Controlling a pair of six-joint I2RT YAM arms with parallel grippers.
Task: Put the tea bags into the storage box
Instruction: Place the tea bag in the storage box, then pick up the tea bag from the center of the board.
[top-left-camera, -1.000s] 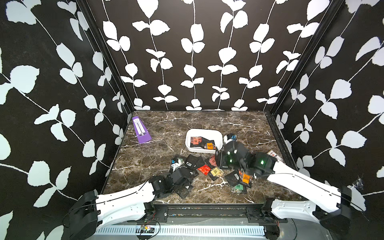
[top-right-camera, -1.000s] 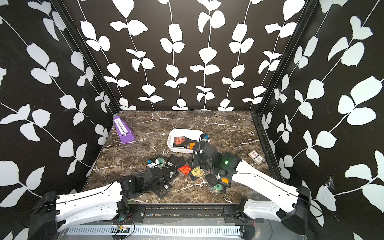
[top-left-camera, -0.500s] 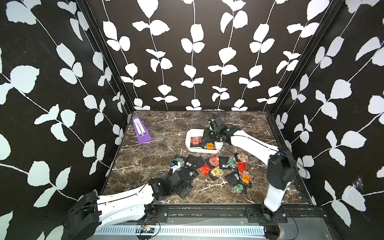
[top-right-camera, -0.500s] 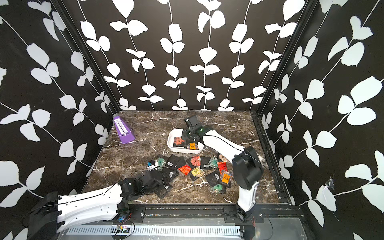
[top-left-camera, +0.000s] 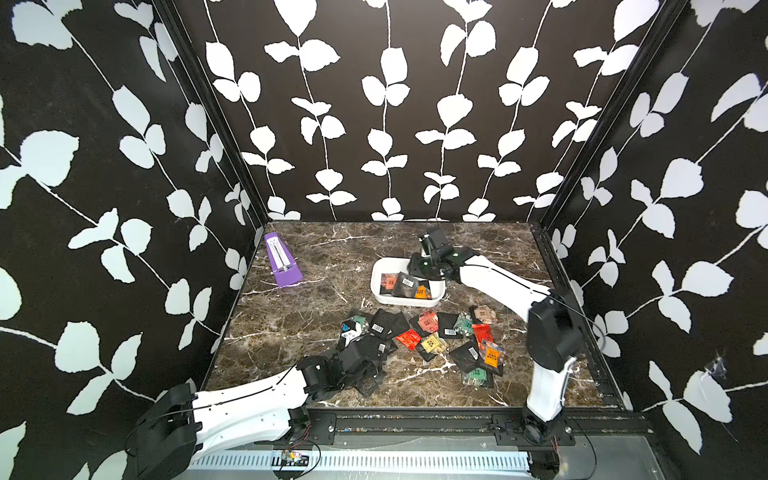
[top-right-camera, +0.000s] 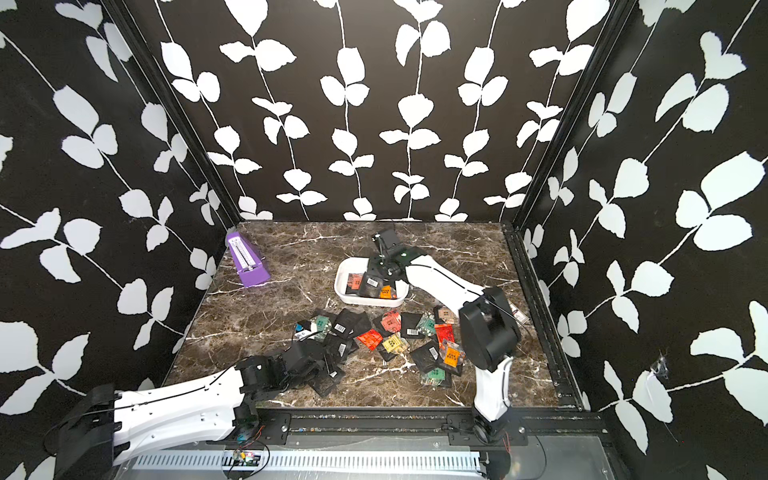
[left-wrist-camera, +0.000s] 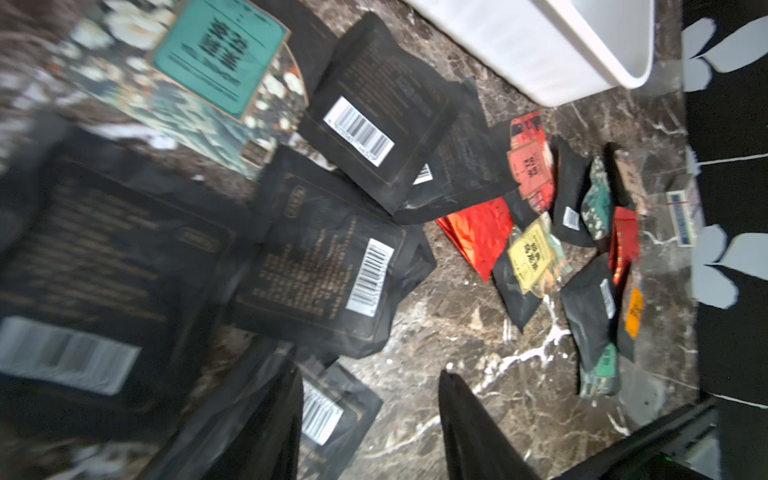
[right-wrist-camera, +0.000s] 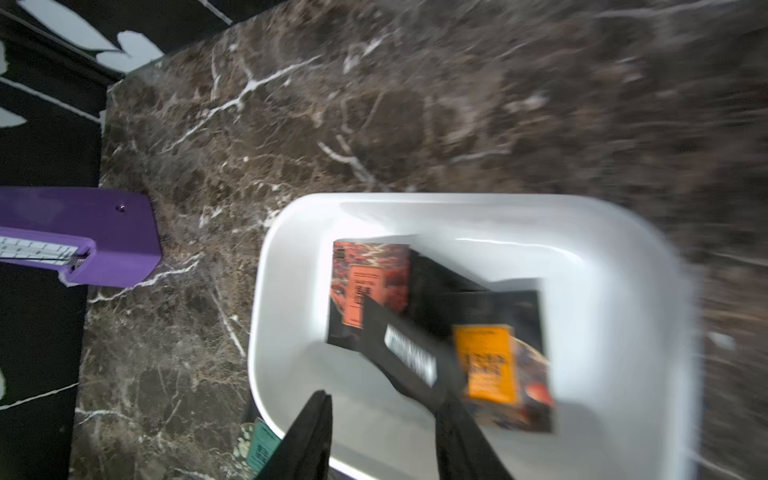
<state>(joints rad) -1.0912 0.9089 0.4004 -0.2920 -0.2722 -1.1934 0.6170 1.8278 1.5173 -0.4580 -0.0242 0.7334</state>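
Observation:
The white storage box (top-left-camera: 376, 286) (right-wrist-camera: 291, 232) stands at mid-table. In it lie a salmon tea bag (right-wrist-camera: 368, 282), an orange one (right-wrist-camera: 484, 361) and a blurred black barcoded one (right-wrist-camera: 409, 361), tilted. My right gripper (right-wrist-camera: 384, 401) (top-left-camera: 417, 275) hovers over the box, open, with nothing between its fingers; the black bag's edge lies against one fingertip. Several more tea bags (top-left-camera: 432, 332) (top-right-camera: 392, 332) are strewn in front of the box. My left gripper (left-wrist-camera: 368, 376) (top-left-camera: 368, 368) is open, low over black sachets (left-wrist-camera: 324, 274) at the pile's left end, a black sachet's corner and some marble between its fingers.
A purple metronome (top-left-camera: 282, 262) (right-wrist-camera: 83, 232) stands at the back left by the wall. A white-and-red card pack (left-wrist-camera: 681, 216) (top-right-camera: 517, 311) lies near the right wall. The right arm's elbow (top-left-camera: 552, 332) rises beside the pile's right end.
My right arm swung from the pile up to the storage box, then its jaws opened and a black barcoded tea bag dropped into the box. The left arm has barely moved.

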